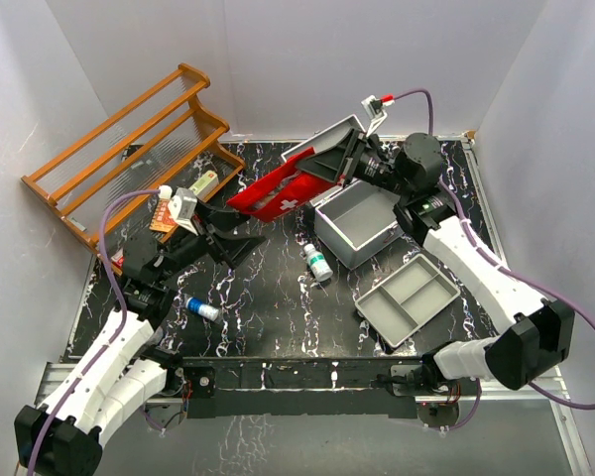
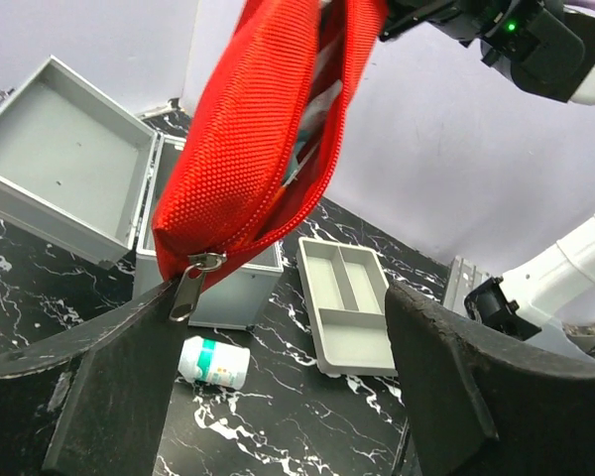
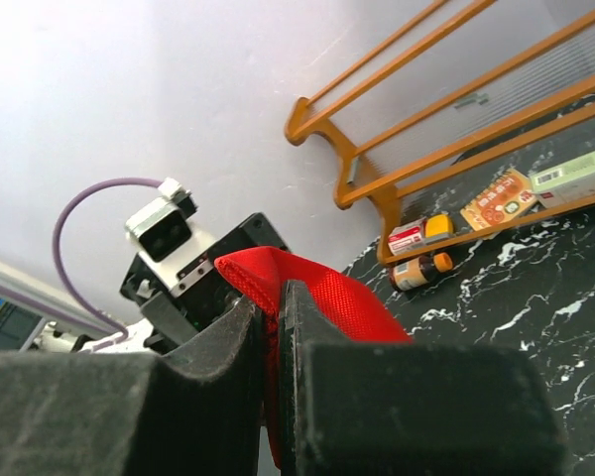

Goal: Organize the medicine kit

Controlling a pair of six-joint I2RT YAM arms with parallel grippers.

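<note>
Medicine kit (image 1: 357, 220) open; right end effector (image 3: 274, 307) clamps the red pouch (image 1: 278, 193), left end effector (image 2: 283, 297) spread below: tugging could slip it loose.

The right gripper (image 1: 324, 167) clamps a red pouch (image 1: 278, 193) with a white cross, at the far middle of the table beside the open medicine kit (image 1: 362, 226). The left gripper (image 1: 234, 234), fingers spread, sits at the pouch's left end. A white bottle (image 1: 318, 262) lies just left of the kit, and a grey divided tray (image 1: 409, 297) lies nearer, to the right.
</note>
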